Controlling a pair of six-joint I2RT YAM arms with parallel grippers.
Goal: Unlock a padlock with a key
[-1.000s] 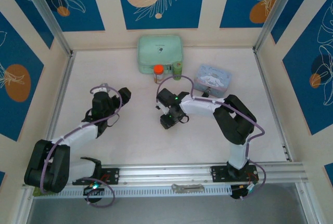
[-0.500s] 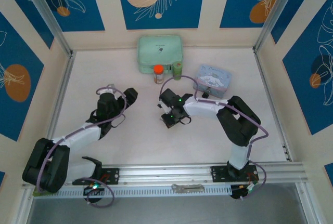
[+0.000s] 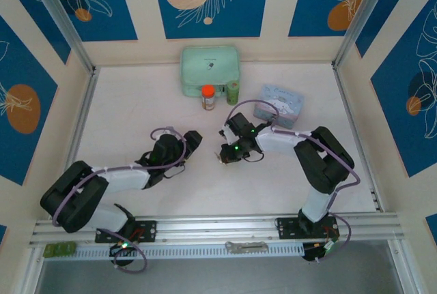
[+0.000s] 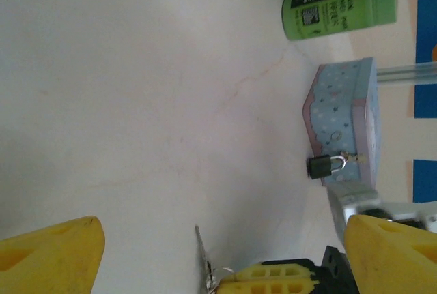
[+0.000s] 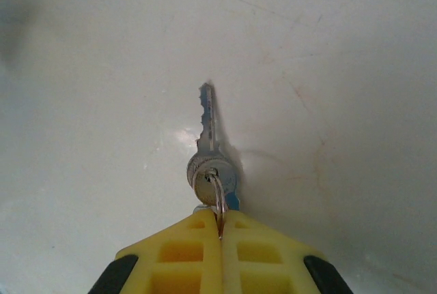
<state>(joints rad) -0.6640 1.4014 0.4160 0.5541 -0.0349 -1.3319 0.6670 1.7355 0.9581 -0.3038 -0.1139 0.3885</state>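
Swung in toward table centre since half a second earlier: the left gripper (image 3: 192, 138), which ended up near the right gripper (image 3: 224, 155), the two facing each other across a small gap. The right wrist had also edged back toward the light-blue tin (image 3: 278, 103). The right gripper's yellow fingers (image 5: 184, 239) were pressed fully together on the split ring (image 5: 217, 195) of the key (image 5: 208, 120). The key stuck out past the fingertips with its toothed blade pointing away from the gripper, low over the white table (image 3: 136, 96) (contact with the surface not clear). The left gripper was spread wide with nothing between its fingers (image 4: 48, 256). Its wrist view looked across at the key blade and the other gripper's yellow tip. The padlock (image 4: 323, 166) hung from the clasp on the front of the tin, silvery shackle showing, apart from both grippers. The green tube (image 3: 233, 93) and the orange-capped bottle (image 3: 207, 97) stood side by side in front of the mint-green case (image 3: 209, 70), left of the tin.
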